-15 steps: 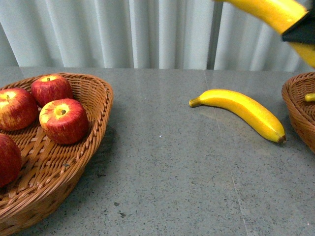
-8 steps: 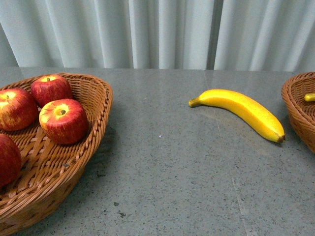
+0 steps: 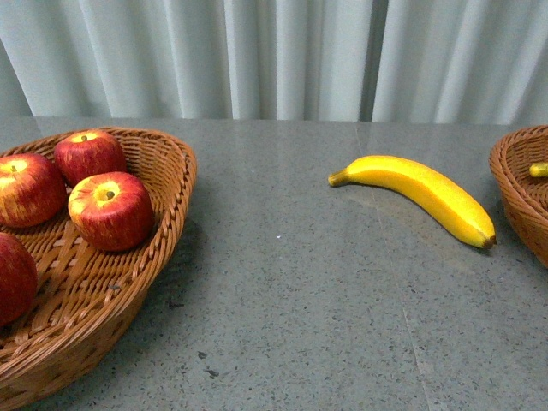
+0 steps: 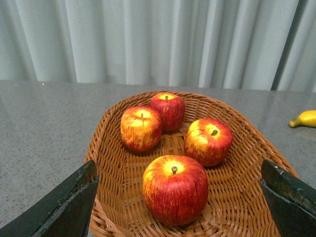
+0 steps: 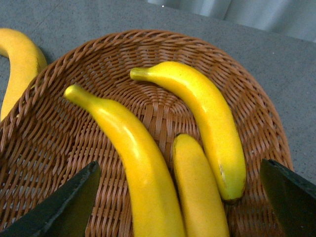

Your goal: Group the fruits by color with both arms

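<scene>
Several red apples lie in the left wicker basket (image 3: 167,184); the nearest apple (image 4: 175,188) sits below my open left gripper (image 4: 178,170), which hovers over it with nothing between its fingers. One banana (image 3: 419,193) lies on the grey table between the baskets, and it also shows in the right wrist view as a banana (image 5: 17,66) beside the basket. Three bananas rest in the right basket (image 5: 59,128); the middle banana (image 5: 197,187) lies under my open right gripper (image 5: 180,168). Neither arm shows in the front view.
The right basket's rim (image 3: 514,193) stands at the front view's right edge, with a banana tip (image 3: 538,169) inside. Grey-white curtains (image 3: 274,56) hang behind the table. The grey tabletop (image 3: 291,282) stretches between the two baskets.
A second ago my right gripper carried a banana at the front view's top right. It has since left that view, and the table banana and apples have stayed put.
</scene>
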### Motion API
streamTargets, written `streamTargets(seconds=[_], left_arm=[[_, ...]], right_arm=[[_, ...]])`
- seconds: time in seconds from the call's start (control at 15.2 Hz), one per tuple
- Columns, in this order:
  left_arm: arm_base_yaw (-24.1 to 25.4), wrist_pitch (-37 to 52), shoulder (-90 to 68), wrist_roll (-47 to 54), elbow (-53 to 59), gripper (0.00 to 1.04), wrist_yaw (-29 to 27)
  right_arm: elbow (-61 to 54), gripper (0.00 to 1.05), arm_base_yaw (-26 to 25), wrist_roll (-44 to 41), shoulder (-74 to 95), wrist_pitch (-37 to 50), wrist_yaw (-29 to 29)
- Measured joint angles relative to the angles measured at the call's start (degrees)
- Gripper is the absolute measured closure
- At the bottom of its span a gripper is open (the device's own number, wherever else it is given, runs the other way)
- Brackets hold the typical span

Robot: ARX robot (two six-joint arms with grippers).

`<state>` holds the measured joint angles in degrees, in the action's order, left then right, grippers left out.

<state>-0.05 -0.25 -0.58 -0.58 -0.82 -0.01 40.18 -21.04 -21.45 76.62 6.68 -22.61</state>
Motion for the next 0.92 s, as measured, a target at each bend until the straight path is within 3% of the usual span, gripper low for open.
streamTargets(seconds=[0.13, 0.26, 0.4, 0.59, 0.73, 0.92], left_arm=[[0.0, 0.02, 0.0, 0.0, 0.0, 0.07, 0.0], [0.0, 0.0, 0.0, 0.0, 0.0, 0.07, 0.0], [0.0, 0.02, 0.0, 0.0, 0.0, 0.07, 0.0], [0.0, 0.02, 0.0, 0.0, 0.0, 0.07, 0.0], [0.0, 0.02, 0.0, 0.0, 0.0, 0.07, 0.0], [0.0, 0.02, 0.0, 0.0, 0.0, 0.07, 0.0]], right_arm=[[2.6, 0.07, 2.38, 2.4, -1.95, -1.38, 0.15], [6.91, 0.07, 8.0, 4.46, -2.89, -2.58, 1.77], [13.6, 0.07, 20.02, 5.77, 0.63, -4.9, 6.16], [24.5, 0.07, 32.46, 7.23, 13.62, -7.23, 10.88], [31.8, 0.07, 35.82, 6.84, 22.03, -10.29, 12.35], [39.23, 0.07, 36.98, 6.93, 30.58, -14.12, 13.4]])
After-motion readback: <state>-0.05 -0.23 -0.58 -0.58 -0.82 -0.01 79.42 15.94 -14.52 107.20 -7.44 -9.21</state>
